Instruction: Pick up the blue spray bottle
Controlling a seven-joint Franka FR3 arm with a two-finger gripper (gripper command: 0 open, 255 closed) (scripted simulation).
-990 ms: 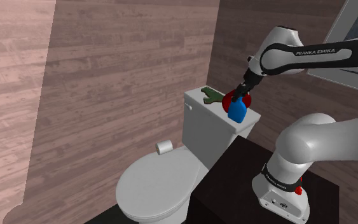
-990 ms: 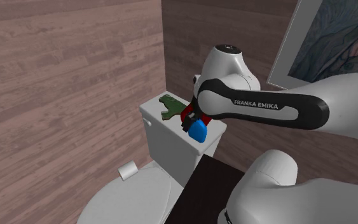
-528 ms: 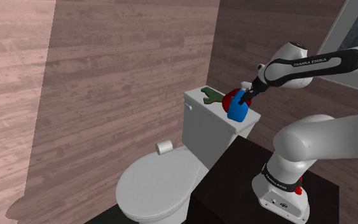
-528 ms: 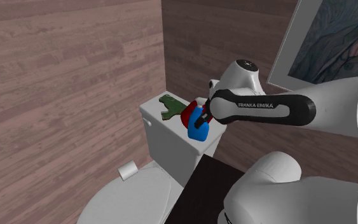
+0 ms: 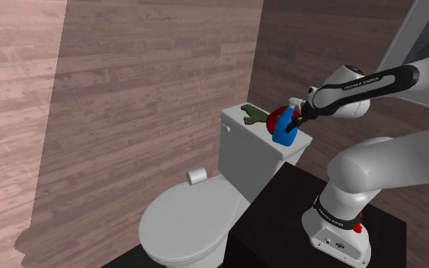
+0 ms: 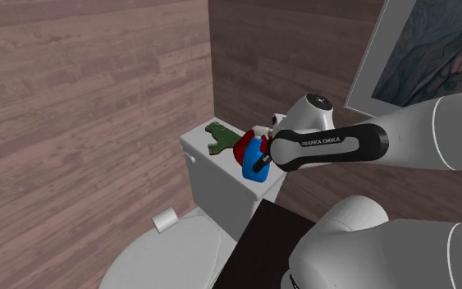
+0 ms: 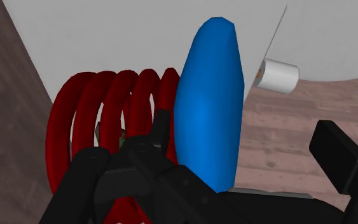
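White arm [image 5: 388, 164] near-level, jaws flanking blue bottle [image 5: 283, 134]

White arm [image 5: 388, 164] — dark joints, "FRANKA EMIKA" lettering, black end effector [image 5: 299, 119].

White toilet tank lid [image 5: 241, 129]: green object [image 5: 249, 116], red coil [image 6: 238, 153], blue spray bottle [image 5: 283, 134].

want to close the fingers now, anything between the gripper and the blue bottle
Nothing visible does. The blue spray bottle stands between the open fingers of the gripper, nearer one of them. A red coil lies right beside the bottle.
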